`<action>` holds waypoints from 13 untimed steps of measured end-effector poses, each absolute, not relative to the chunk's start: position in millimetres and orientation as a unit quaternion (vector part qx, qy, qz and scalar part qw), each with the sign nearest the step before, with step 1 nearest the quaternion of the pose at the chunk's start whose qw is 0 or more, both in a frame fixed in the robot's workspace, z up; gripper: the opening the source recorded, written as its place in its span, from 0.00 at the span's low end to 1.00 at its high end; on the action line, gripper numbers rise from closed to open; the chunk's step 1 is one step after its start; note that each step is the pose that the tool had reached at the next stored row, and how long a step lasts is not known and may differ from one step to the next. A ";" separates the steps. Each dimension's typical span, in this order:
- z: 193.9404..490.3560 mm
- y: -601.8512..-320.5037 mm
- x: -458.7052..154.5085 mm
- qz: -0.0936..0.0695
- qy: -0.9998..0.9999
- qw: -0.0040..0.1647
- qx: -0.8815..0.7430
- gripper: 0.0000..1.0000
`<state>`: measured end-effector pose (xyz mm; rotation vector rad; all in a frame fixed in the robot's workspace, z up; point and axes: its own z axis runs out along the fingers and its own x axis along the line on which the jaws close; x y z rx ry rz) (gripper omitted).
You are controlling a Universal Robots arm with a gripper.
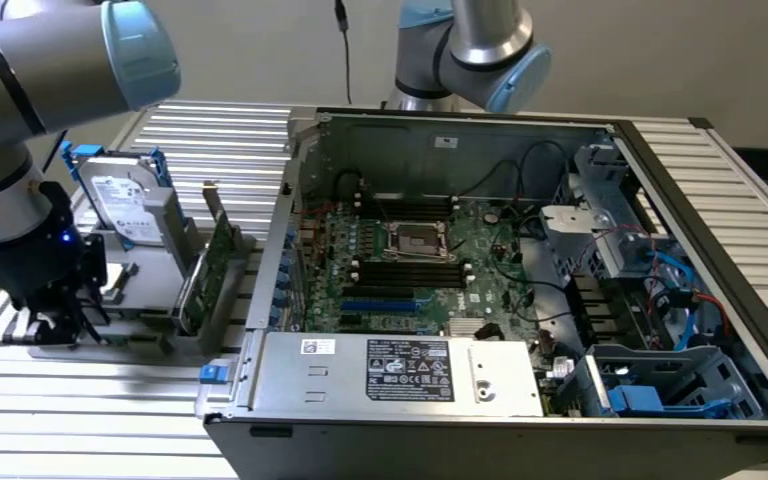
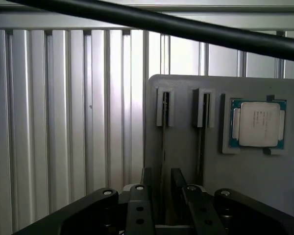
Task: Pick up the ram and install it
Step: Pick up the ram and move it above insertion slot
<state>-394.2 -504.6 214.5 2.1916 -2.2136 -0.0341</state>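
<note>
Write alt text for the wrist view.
The gripper, jaws open, is over a grey holder plate, lined up with one of its two narrow slots; a thin dark edge in that slot may be the ram. A processor chip lies in a recess of the plate, which rests on a ribbed metal table.

Hard drive (image 1: 124,205) beside expansion card (image 1: 211,270), on table (image 1: 91,420); computer case (image 1: 491,440) alongside

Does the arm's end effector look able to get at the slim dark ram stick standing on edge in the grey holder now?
Probably yes. The open end effector hangs just over the slim dark ram stick, one finger to each side, and nothing lies between them.
</note>
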 end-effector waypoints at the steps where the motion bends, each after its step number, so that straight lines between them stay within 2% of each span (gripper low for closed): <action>1: 212.6 -504.5 -394.2 -0.011 -0.711 0.013 0.703 0.30; 13: 194.5 -502.7 -394.1 -0.012 -0.711 0.013 0.702 0.30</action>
